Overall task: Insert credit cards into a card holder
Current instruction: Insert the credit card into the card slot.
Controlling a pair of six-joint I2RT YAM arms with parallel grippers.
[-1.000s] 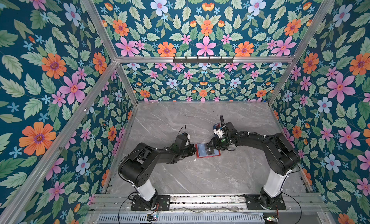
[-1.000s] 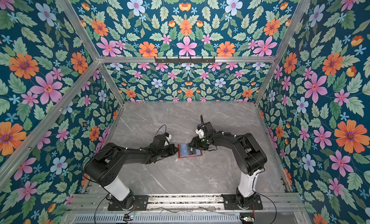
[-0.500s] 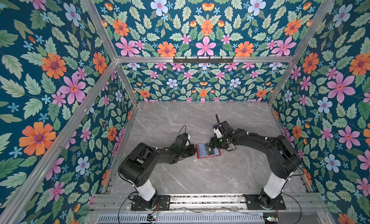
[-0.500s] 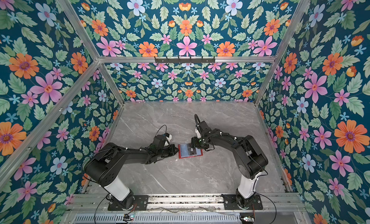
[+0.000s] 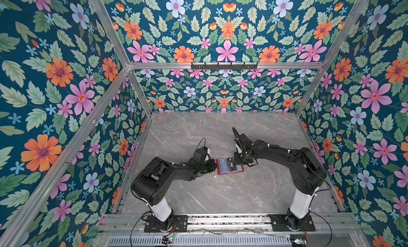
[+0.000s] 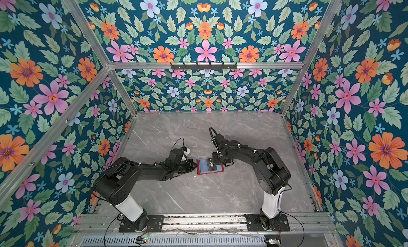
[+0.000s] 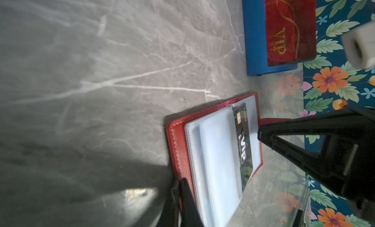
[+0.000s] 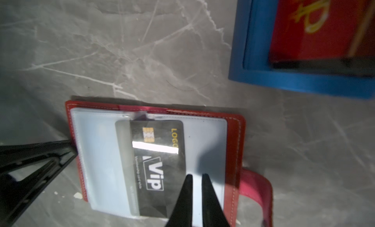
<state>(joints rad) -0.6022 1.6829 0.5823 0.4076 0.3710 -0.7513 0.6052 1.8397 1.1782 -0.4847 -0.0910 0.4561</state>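
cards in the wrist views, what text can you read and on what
"Vip": white, on the black card partly in the card holder's sleeve.
"LOGO": gold, same card, by its chip.
"VIP": gold, on the red card in the blue rack.
Small print beside "Vip": too blurred to read.

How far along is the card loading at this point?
Done: the wallet lies open, its cover edge pinched by the left tool. In hand: the black card is only part-way into a clear sleeve, with the closed right tool at its exposed end, apparently to push it in. Left: seating that card, then the red card in the rack. I see no card fully seated.
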